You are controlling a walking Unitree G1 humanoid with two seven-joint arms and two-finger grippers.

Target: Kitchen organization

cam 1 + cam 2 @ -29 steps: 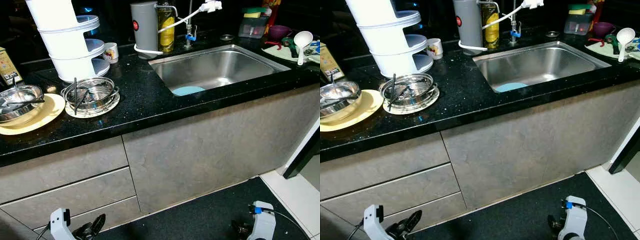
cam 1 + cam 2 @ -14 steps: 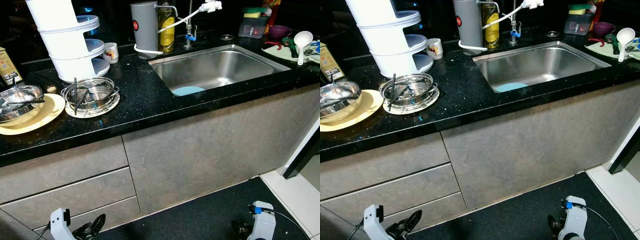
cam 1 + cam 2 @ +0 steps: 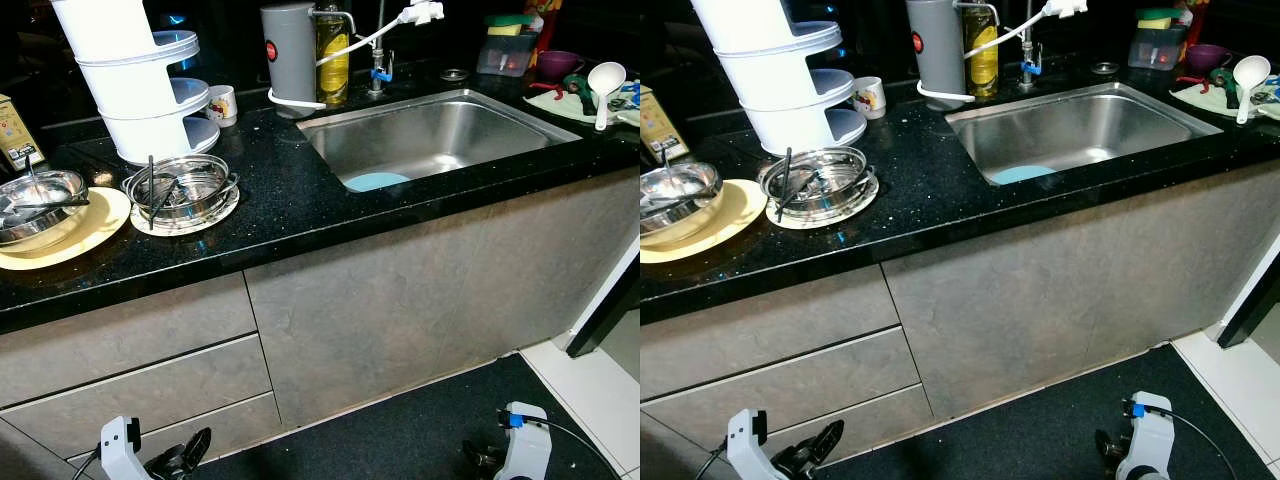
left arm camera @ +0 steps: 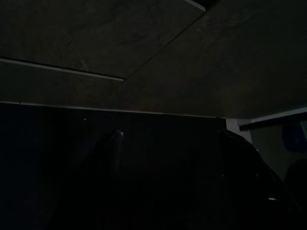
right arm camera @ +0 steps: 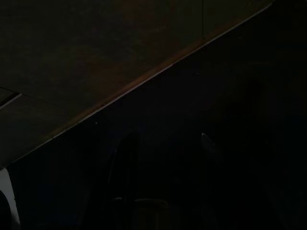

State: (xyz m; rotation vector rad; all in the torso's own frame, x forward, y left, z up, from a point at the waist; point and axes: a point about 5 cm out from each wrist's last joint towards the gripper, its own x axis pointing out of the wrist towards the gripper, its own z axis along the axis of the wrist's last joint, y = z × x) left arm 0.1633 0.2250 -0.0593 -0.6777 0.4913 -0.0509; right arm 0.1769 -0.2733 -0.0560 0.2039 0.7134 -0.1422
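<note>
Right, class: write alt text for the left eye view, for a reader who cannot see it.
A black countertop holds a steel sink with a blue plate inside, and steel bowls to its left. Both grippers, left gripper and right gripper, hang low by the grey cabinets.

A home kitchen: a steel sink (image 3: pixel 440 135) set in a black counter (image 3: pixel 290 200), dishes on a plate (image 3: pixel 70 240), grey cabinet drawers (image 3: pixel 130 380) below.
</note>
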